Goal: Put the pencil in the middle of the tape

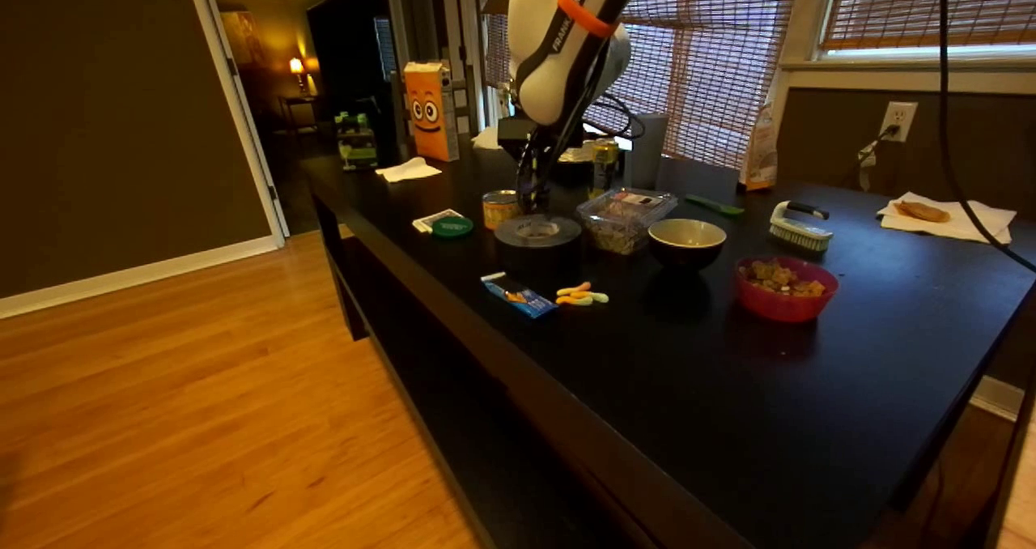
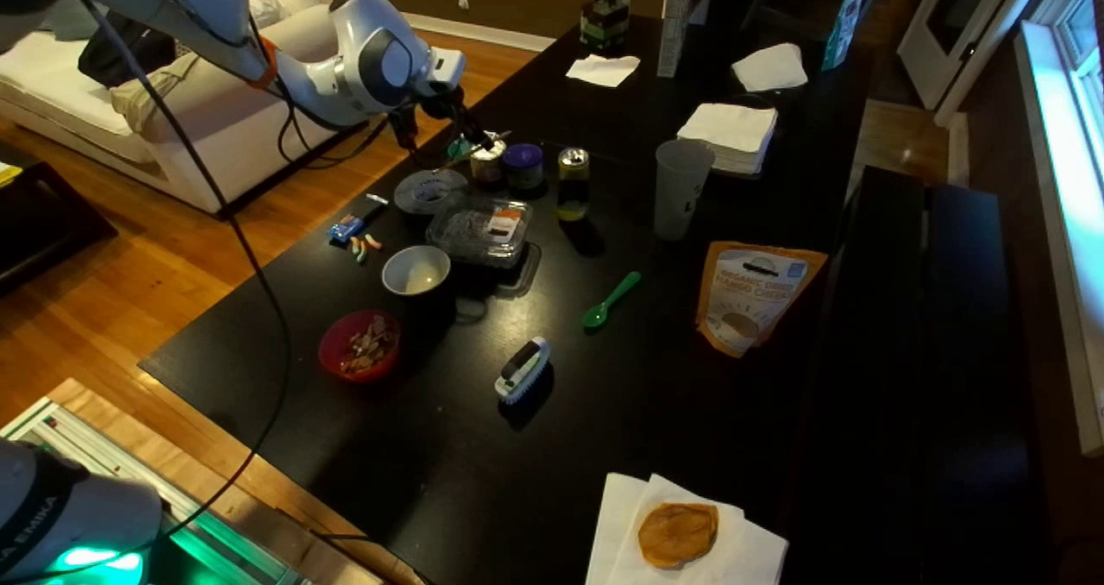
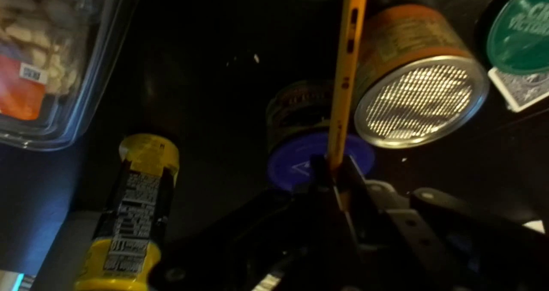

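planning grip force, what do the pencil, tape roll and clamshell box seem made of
Pencil: probably painted wood, smooth yellow with dark printed marks. Tape roll: perhaps cloth or plastic, the grey face faintly shiny; its backing is unclear. Clamshell box: most likely clear, glossy plastic, its contents and edge highlights showing.

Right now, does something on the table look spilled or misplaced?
Possibly: candy-like pieces lie loose on the table beside a blue packet, as if spilled; pale specks in the wrist view resemble crumbs.

Orange-banded white arm (image 1: 550, 79), black gripper (image 3: 335, 166)
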Controlling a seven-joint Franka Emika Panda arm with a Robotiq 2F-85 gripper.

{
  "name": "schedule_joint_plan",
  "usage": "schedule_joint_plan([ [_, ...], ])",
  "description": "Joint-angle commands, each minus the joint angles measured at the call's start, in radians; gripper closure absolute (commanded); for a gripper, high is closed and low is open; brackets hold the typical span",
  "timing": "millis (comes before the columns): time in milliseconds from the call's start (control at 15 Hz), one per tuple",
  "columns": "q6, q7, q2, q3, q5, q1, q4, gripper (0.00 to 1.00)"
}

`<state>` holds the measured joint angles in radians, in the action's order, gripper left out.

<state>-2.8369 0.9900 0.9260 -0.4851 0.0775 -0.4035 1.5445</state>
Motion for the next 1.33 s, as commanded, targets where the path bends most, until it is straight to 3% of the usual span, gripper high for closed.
schedule_joint_plan([
  [0, -0.12, 0.141, -0.059, -0.173, 0.056, -0.155, 0.184, 0.98],
  [267, -0.161, 0.12, -0.087, -0.244, 0.025, -0.279, 0.299, 0.98],
  [600, -0.25, 0.112, -0.048, -0.317, -0.007, -0.396, 0.348, 0.98],
  [667, -0.192, 0.074, -0.044, -0.281, -0.023, -0.353, 0.303, 0.98],
  [733, -0.198, 0.071, -0.044, -0.286, -0.03, -0.365, 0.309, 0.91],
  [867, -0.198, 0.068, -0.042, -0.284, -0.032, -0.364, 0.309, 0.91],
  [933, -0.198, 0.068, -0.042, -0.284, -0.032, -0.361, 0.309, 0.98],
  [1267, -0.183, 0.088, 0.05, -0.285, -0.05, -0.359, 0.239, 0.98],
])
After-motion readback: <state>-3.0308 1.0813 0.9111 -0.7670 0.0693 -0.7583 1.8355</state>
